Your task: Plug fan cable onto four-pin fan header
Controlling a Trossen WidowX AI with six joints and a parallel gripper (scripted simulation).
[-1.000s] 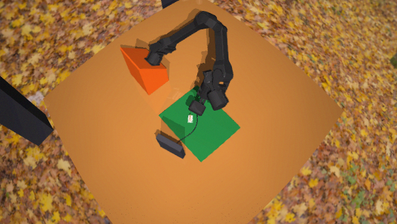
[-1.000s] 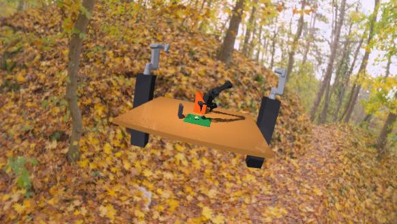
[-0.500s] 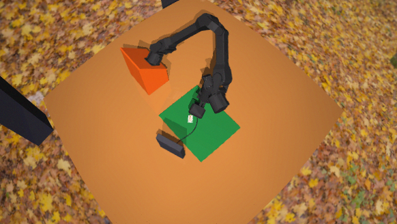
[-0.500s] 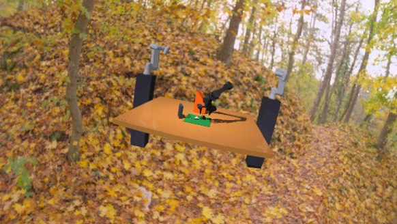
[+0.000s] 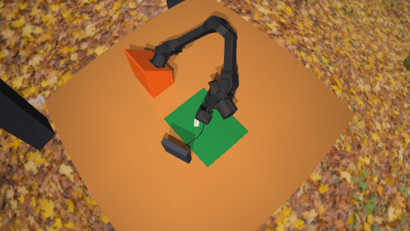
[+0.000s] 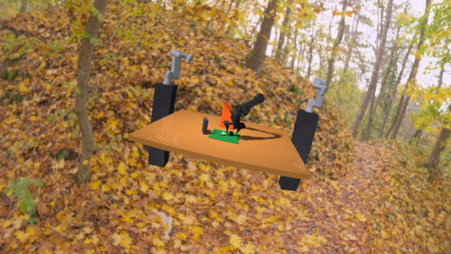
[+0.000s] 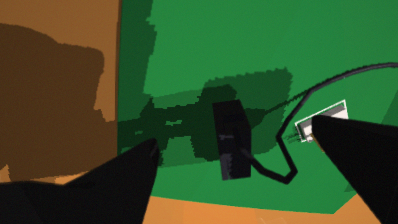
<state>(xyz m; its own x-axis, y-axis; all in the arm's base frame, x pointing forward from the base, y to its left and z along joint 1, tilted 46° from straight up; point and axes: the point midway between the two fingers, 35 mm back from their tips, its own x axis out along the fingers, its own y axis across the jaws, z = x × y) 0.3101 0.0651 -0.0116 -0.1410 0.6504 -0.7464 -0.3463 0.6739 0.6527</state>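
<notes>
The fan's black plug (image 7: pixel 232 140) lies on the green board (image 5: pixel 225 141) (image 6: pixel 232 139) (image 7: pixel 250 30), away from the header. Its thin black cable (image 7: pixel 345 77) loops past the header to the dark slab-like fan (image 5: pixel 176 151) (image 6: pixel 204 125). The white four-pin header (image 5: pixel 196 122) (image 7: pixel 338 112) is on the board, to the right of the plug in the wrist view and partly hidden by the right finger. My gripper (image 5: pixel 208 103) (image 7: pixel 233 135) is open and empty over the board. Its fingers stand on either side of the plug, seemingly above it; the exact height is hard to tell.
An orange wedge-shaped block (image 5: pixel 158 82) (image 6: pixel 225 116) stands beside the board, with the arm's base on it. The fan stands by the board's other edge. Two dark posts (image 6: pixel 163 104) (image 6: pixel 304 133) carry grey arms at the table's sides.
</notes>
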